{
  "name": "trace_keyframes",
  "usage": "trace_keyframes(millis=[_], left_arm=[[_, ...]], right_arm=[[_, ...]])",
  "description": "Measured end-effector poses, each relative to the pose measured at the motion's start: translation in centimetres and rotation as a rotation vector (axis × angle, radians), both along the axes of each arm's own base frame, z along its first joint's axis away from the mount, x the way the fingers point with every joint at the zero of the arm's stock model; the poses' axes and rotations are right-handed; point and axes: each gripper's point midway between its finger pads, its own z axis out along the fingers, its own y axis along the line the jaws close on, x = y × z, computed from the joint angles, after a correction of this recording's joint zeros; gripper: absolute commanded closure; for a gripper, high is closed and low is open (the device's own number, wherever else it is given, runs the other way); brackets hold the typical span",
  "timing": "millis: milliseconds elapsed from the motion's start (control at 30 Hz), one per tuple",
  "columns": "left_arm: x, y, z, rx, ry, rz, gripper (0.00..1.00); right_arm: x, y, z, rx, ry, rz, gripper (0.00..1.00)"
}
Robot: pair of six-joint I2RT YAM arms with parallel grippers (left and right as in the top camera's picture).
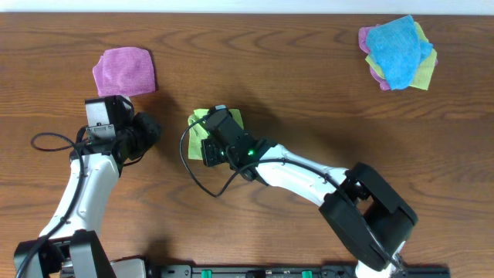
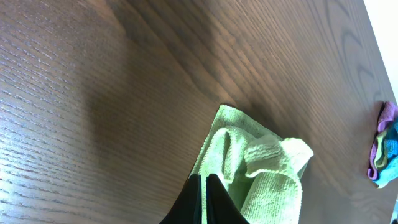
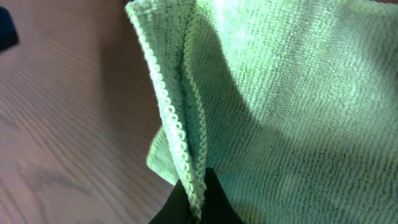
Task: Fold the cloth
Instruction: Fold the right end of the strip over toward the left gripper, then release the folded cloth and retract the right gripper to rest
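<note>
The light green cloth (image 1: 199,117) lies crumpled and partly folded on the wooden table, mostly hidden under my right gripper (image 1: 210,133) in the overhead view. In the right wrist view my right gripper (image 3: 196,194) is shut on the doubled stitched edge of the green cloth (image 3: 292,93). My left gripper (image 1: 150,131) is to the left of the cloth and apart from it. In the left wrist view its fingers (image 2: 204,190) are shut with nothing between them, and the green cloth (image 2: 261,165) lies just ahead.
A folded pink cloth (image 1: 123,71) lies at the back left, behind the left arm. A pile of blue, yellow and pink cloths (image 1: 397,52) sits at the back right and also shows in the left wrist view (image 2: 384,149). A black cable (image 1: 202,181) loops by the right wrist.
</note>
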Motion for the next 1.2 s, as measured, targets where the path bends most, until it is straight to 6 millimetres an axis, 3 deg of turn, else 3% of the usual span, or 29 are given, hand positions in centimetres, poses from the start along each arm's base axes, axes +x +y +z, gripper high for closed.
trace_keyframes(millis=[67, 133, 267, 500, 533, 567, 700, 800, 833, 1067, 1200], left_arm=[[0.0, 0.0, 0.0, 0.000, -0.001, 0.000, 0.94], [0.0, 0.0, 0.0, 0.000, -0.001, 0.000, 0.94], [0.0, 0.0, 0.0, 0.000, -0.002, 0.000, 0.94], [0.0, 0.0, 0.1, 0.000, -0.002, 0.000, 0.94], [0.0, 0.0, 0.1, 0.001, -0.003, 0.000, 0.94], [0.0, 0.0, 0.1, 0.001, -0.003, 0.000, 0.94], [0.0, 0.0, 0.1, 0.000, 0.000, 0.000, 0.91], [-0.9, 0.1, -0.2, -0.005, 0.034, 0.005, 0.71], [-1.2, 0.2, -0.2, -0.003, 0.044, 0.005, 0.70], [-3.9, 0.7, 1.2, -0.079, 0.096, 0.048, 0.70], [-5.2, 0.0, 1.8, -0.132, 0.122, 0.036, 0.71]], right_arm=[[0.0, 0.4, 0.3, 0.012, -0.010, 0.006, 0.96], [-0.2, 0.7, 0.4, 0.019, -0.014, 0.013, 0.86], [-0.4, 1.3, 0.6, 0.030, -0.026, 0.028, 0.45], [-0.4, 1.7, 0.9, 0.050, -0.033, 0.041, 0.26], [-0.5, 1.9, 1.0, 0.058, -0.033, 0.051, 0.20], [-0.6, 2.0, 1.1, 0.063, -0.028, 0.057, 0.04], [-0.8, 2.1, 1.4, 0.049, -0.003, 0.066, 0.01], [-1.4, -0.3, 1.9, -0.062, 0.031, 0.039, 0.01], [-1.5, -1.5, 2.7, -0.092, 0.030, 0.028, 0.01], [-1.9, -12.2, 12.0, -0.196, -0.031, -0.065, 0.01], [-4.3, -16.9, 14.5, -0.184, -0.090, -0.090, 0.01]])
